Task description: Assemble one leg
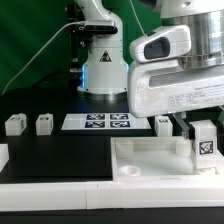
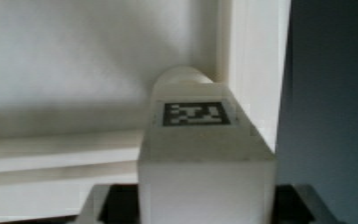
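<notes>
My gripper (image 1: 205, 140) is shut on a leg (image 1: 205, 143), a small white block with a black-and-white tag on its face. It holds the leg upright over the exterior view's right end of the large flat white tray-like piece (image 1: 150, 158). In the wrist view the leg (image 2: 202, 140) fills the middle, tag up, with the dark fingers (image 2: 114, 205) on both its sides and the tray's white wall (image 2: 247, 50) behind it. Whether the leg's foot touches the tray is hidden. Three more legs stand on the black table: one (image 1: 14, 125), a second (image 1: 43, 124), a third (image 1: 163, 125).
The marker board (image 1: 96, 122) lies on the table at the back, in front of the arm's white base (image 1: 103, 70). A white block (image 1: 3, 156) sits at the exterior view's left edge. A round socket (image 1: 127, 171) shows in the tray's near corner.
</notes>
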Robot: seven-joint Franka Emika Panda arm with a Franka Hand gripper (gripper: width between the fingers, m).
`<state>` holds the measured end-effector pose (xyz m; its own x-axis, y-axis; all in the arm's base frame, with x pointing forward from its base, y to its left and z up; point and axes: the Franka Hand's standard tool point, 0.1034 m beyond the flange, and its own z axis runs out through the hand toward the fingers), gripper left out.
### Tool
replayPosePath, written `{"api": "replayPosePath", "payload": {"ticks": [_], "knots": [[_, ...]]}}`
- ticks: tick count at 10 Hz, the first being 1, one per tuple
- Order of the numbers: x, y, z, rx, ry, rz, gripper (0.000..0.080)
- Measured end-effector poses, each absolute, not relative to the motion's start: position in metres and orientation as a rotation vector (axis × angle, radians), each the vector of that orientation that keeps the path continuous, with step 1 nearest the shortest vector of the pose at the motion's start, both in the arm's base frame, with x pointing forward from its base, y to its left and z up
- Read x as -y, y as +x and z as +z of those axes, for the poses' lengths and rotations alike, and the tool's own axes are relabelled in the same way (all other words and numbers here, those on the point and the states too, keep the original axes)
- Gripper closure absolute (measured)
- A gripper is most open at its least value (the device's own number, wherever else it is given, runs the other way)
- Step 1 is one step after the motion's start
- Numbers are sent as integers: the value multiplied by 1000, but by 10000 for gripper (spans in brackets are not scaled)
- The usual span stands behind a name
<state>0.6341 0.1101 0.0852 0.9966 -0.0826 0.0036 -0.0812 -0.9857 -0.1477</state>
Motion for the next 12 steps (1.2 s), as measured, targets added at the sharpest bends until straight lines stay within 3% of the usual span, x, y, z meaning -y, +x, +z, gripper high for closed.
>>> {"api": "replayPosePath", "payload": {"ticks": [12], "knots": [[-105,633,83,-1947,-2343,89,505]]}}
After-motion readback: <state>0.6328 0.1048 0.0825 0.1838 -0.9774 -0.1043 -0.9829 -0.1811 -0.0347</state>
